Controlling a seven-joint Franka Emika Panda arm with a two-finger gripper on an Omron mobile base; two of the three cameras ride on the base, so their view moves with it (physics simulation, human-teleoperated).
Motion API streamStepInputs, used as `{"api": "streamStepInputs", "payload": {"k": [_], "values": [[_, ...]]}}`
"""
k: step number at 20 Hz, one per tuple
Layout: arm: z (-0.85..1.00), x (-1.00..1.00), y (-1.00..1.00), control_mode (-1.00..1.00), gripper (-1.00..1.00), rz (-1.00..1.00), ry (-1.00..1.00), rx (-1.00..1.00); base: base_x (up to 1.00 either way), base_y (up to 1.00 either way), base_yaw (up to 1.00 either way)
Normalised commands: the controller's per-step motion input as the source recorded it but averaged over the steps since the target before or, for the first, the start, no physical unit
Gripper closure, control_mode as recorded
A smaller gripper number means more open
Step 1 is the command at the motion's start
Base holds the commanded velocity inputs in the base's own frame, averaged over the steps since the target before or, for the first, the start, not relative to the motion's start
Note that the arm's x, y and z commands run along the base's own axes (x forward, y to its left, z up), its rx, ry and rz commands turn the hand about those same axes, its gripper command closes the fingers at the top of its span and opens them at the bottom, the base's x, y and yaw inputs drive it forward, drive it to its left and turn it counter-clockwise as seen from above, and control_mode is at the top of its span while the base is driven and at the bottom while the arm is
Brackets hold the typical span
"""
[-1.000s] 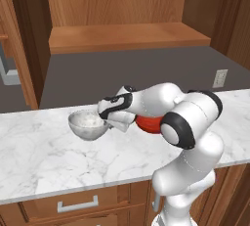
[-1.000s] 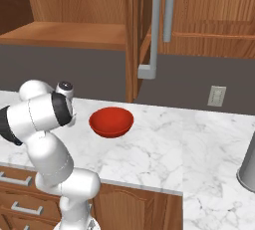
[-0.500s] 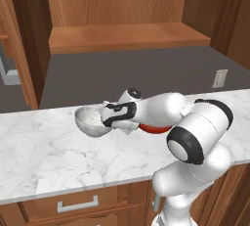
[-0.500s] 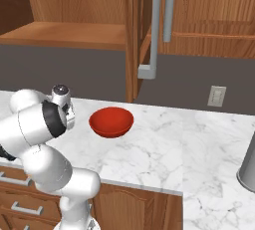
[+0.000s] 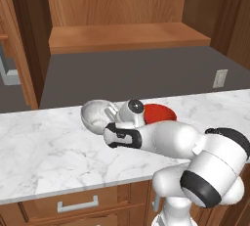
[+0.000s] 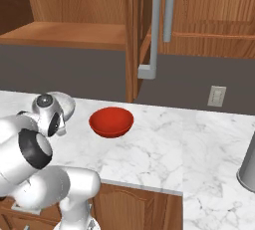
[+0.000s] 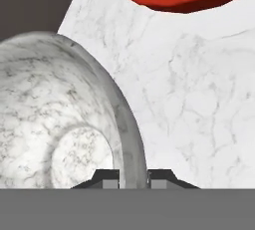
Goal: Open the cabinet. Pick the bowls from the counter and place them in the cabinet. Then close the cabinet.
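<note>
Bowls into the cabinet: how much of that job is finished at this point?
Done: the cabinet stands open, its wooden shelf bare. In hand: the gripper is shut on the rim of the marble bowl, one fingertip inside and one outside. Left: shelving that bowl, then the red bowl, which sits on the counter, and closing the doors.
</note>
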Motion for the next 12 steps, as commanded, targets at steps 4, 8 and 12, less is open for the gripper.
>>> {"api": "streamStepInputs", "payload": {"k": [4,8,12], "values": [[0.82,-0.14,0.00,-1.00,1.00,-0.04,0.09,0.00,0.00,0.00,0.00],[0.70,-0.27,-0.05,-1.00,1.00,-0.02,0.16,0.00,0.00,0.00,0.00],[0.71,-0.56,-0.12,-1.00,1.00,0.00,0.17,0.00,0.00,0.00,0.00]]}}
